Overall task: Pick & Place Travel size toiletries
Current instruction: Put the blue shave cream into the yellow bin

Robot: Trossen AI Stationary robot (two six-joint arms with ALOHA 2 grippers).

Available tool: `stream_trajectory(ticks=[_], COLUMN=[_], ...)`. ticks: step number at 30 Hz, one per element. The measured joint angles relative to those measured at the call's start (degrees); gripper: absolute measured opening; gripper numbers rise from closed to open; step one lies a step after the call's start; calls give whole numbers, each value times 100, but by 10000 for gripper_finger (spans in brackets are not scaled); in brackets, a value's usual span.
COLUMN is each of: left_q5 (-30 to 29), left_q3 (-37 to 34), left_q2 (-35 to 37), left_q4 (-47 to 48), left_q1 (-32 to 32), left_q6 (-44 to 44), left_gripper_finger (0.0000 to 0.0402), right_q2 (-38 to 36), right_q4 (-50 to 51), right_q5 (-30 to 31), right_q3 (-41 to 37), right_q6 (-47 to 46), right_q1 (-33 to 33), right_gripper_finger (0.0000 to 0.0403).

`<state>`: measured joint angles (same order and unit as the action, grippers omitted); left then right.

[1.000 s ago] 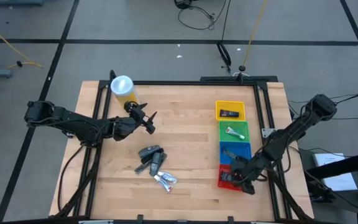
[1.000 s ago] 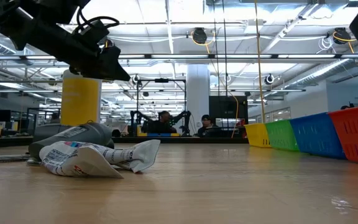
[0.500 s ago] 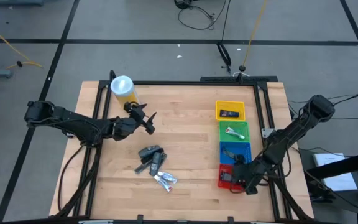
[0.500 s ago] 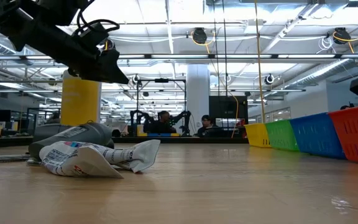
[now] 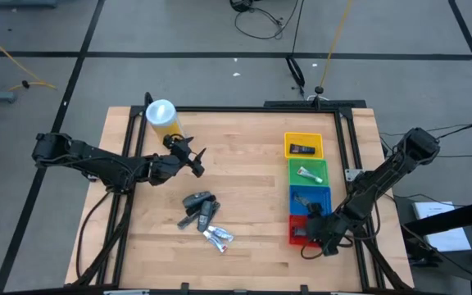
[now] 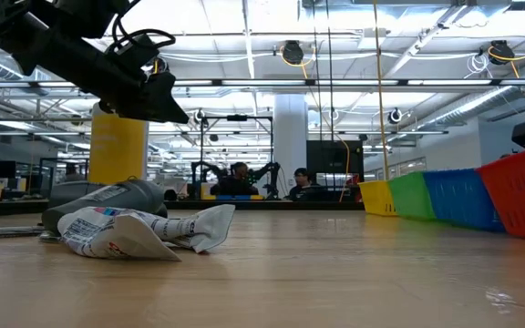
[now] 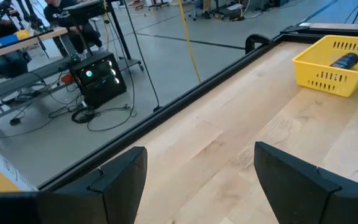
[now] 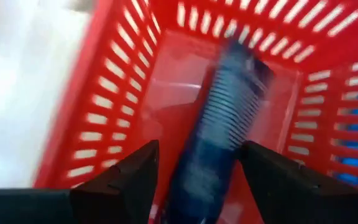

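**Q:** High view status: where are the grippers being positioned, and in what state?

**A:** The right gripper [image 5: 322,238] is being held over the red tray [image 5: 299,243], at roughly 4 o'clock from the table centre. In the right wrist view, its fingers [image 8: 117,183] are being kept spread, with a dark blue ribbed tube [image 8: 225,118] lying between them on the tray floor; whether the pads are touching the tube cannot be told, since the picture is smeared. The left gripper [image 5: 197,161] is being held above the table [image 5: 252,184] at about 10 o'clock, near the yellow canister [image 5: 162,116]. Its fingers [image 7: 114,180] are being kept apart, with nothing between them.

**Q:** Where are the toiletries being kept?

**A:** A loose pile of toiletries [image 5: 205,216] is being left on the bare wood at about 7 o'clock from centre: dark grey tubes and packs, with a silvery sachet [image 5: 219,238] at the near edge of the pile. In the low view, a crumpled white sachet [image 6: 139,232] is being shown lying in front of a dark pack [image 6: 108,196]. One dark item [image 5: 303,150] is being held in the yellow tray [image 5: 288,141], a white-green tube [image 5: 310,174] in the green tray [image 5: 295,168], and a dark item [image 5: 302,201] in the blue tray [image 5: 324,192].

**Q:** How are the trays being arranged?

**A:** They are being lined up touching, yellow farthest and red nearest, along the 3 o'clock side.
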<state>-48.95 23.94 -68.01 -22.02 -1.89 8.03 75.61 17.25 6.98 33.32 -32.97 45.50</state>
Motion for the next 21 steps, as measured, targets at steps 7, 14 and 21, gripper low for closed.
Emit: stream_trajectory(ticks=[7, 14, 21], left_q5=[100, 293, 297], left_q3=[0, 0, 0], left_q2=[0, 0, 0], left_q4=[-5, -50, -55], left_q1=[0, -1, -20], left_q6=[0, 7, 116], left_gripper_finger=[287, 287, 287], right_q2=[-18, -501, -1414], right_q4=[174, 185, 122], right_q5=[49, -37, -123], right_q3=[-13, -39, -37], right_q6=[82, -228, -675], right_q1=[-2, -2, -18], right_gripper_finger=[132, 65, 73])
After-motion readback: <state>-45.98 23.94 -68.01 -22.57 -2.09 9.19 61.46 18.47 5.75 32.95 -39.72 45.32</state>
